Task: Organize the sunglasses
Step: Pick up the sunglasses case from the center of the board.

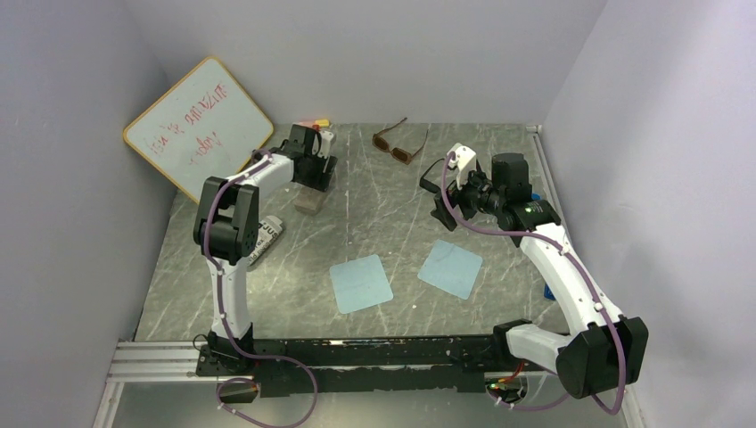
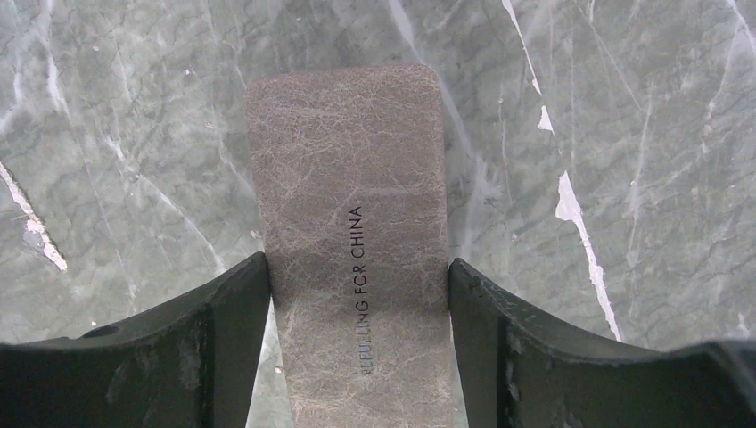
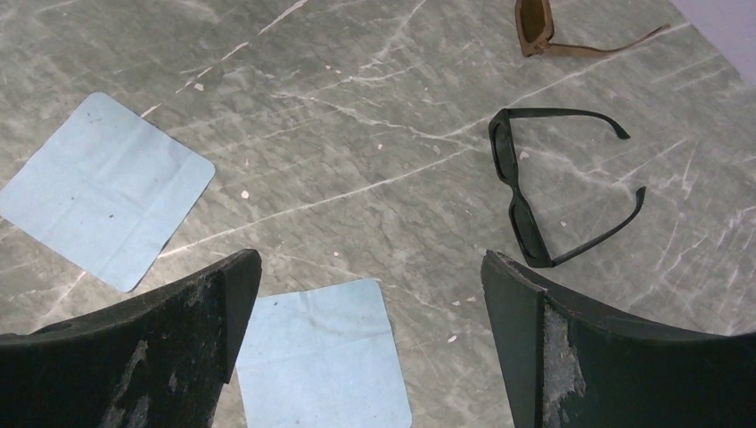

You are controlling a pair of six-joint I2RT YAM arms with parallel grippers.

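Note:
The brown sunglasses [image 1: 398, 143] lie open at the back of the table, and one corner of the brown sunglasses [image 3: 535, 22] shows in the right wrist view. The black sunglasses [image 3: 521, 192] lie open, arms spread, just ahead of my right gripper [image 3: 370, 285]. That gripper [image 1: 446, 209] hovers open and holds nothing. The black sunglasses [image 1: 431, 176] are partly hidden by the arm from above. My left gripper [image 2: 357, 285] is down at the brown case [image 2: 352, 223], with both fingers touching its long sides. The case [image 1: 308, 203] lies flat at the back left.
Two light blue cloths [image 1: 360, 283] [image 1: 450, 267] lie flat mid-table. A grey pouch with lettering [image 1: 267, 239] sits beside the left arm. A whiteboard [image 1: 198, 127] leans against the left wall. Walls close the table on three sides.

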